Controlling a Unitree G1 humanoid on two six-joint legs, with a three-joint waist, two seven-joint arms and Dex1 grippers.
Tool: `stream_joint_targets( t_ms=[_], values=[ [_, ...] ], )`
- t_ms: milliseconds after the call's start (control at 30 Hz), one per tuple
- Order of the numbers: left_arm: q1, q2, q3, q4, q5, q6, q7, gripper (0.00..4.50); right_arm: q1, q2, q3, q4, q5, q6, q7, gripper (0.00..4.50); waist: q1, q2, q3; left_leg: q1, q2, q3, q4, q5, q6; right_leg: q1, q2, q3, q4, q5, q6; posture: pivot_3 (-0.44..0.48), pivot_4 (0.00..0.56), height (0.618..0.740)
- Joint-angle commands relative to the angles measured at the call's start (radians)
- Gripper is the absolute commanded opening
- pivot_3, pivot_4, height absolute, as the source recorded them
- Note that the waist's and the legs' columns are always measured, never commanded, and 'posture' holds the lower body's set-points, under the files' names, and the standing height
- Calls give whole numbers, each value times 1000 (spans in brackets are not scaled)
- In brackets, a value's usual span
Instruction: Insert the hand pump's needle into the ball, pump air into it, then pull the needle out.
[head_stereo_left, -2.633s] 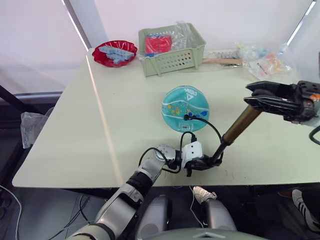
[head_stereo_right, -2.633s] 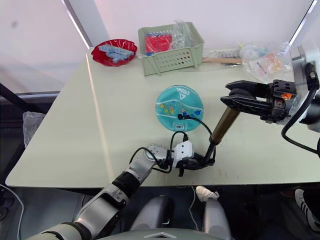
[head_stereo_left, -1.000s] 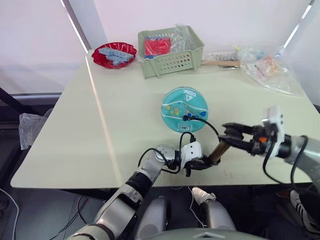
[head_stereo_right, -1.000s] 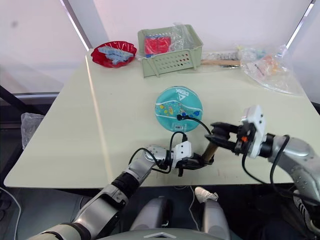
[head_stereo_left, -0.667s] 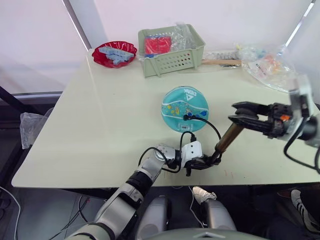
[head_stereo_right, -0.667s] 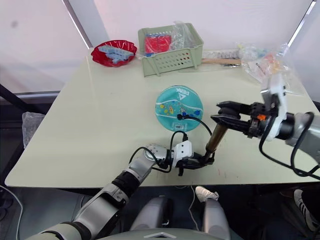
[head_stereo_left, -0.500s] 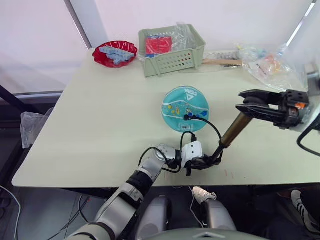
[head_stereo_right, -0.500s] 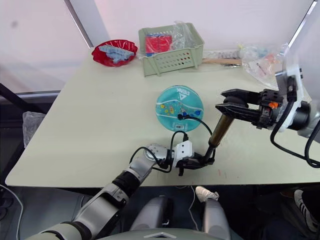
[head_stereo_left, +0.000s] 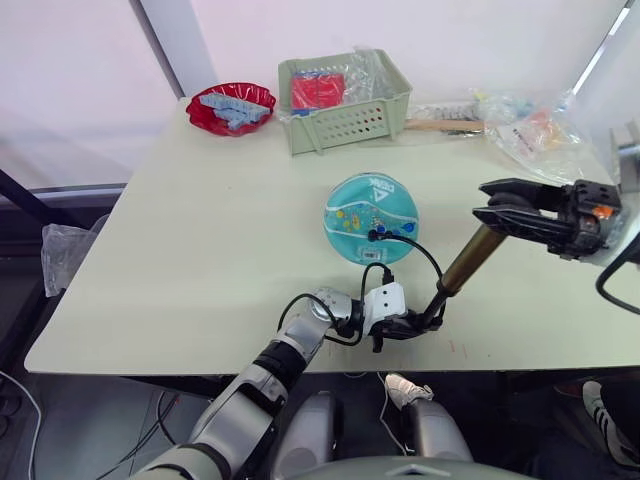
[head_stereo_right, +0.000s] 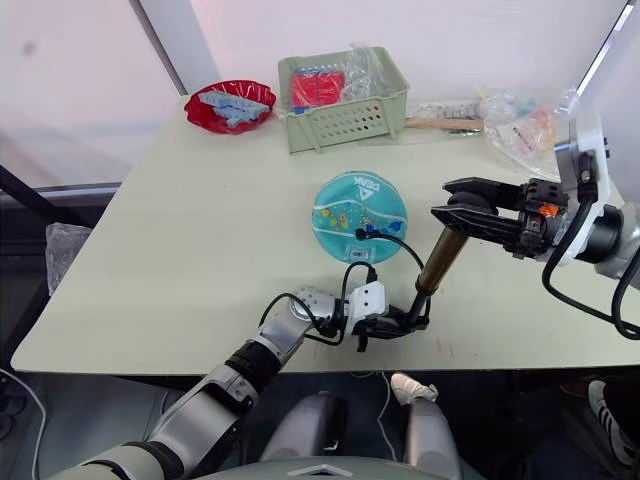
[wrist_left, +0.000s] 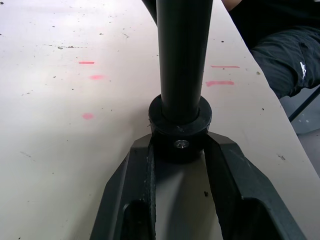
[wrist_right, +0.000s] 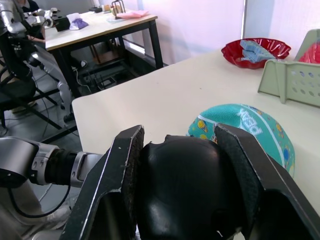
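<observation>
We saw the ball (head_stereo_left: 371, 218) mid-table, white logo unreadable, hose fitting on its top; the hand pump (head_stereo_left: 462, 266) leaned beside it, left gripper (wrist_left: 178, 150) clamping its base, right gripper (wrist_right: 186, 185) pinching its black handle

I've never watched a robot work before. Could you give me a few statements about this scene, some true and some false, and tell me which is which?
1. The left end effector grips the hand pump at its bottom end. True.
2. The ball sits inside the green basket. False: it rests on the table.
3. The right end effector holds the pump's black handle. True.
4. The red dish is empty. False: blue pieces lie in it.
</observation>
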Motion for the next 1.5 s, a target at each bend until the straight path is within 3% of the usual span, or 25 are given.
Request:
stream_joint_targets(
  t_ms=[33,400,667,967,1500],
  values=[
    [36,24,-32,103,68,42,12,1013,61,35,88,-35,-108,-45,23,1829,0,-1,-1,0,0,0,0,0,0,0,0,0,0,0,0,0,150,737],
    [33,19,-30,112,70,40,28,1013,280,170,286,-6,-496,-348,85,1829,0,-4,-8,1,0,-1,0,0,0,1,0,-1,0,0,0,0,150,737],
    [31,15,-32,120,75,34,35,1013,337,209,329,22,-597,-439,100,1829,1,-5,-13,2,0,-1,0,0,0,2,1,-5,0,0,1,0,150,737],
    [29,23,-31,131,75,36,17,1013,210,158,161,-37,-404,-312,90,1829,4,-2,-11,1,0,-1,0,0,0,2,1,-6,-1,0,1,0,150,737],
    [46,21,-37,121,82,43,22,1013,-54,-82,-125,22,31,-24,57,1829,11,0,0,-1,-1,-2,0,0,0,1,-1,-7,-3,0,1,0,150,737]
  ],
)
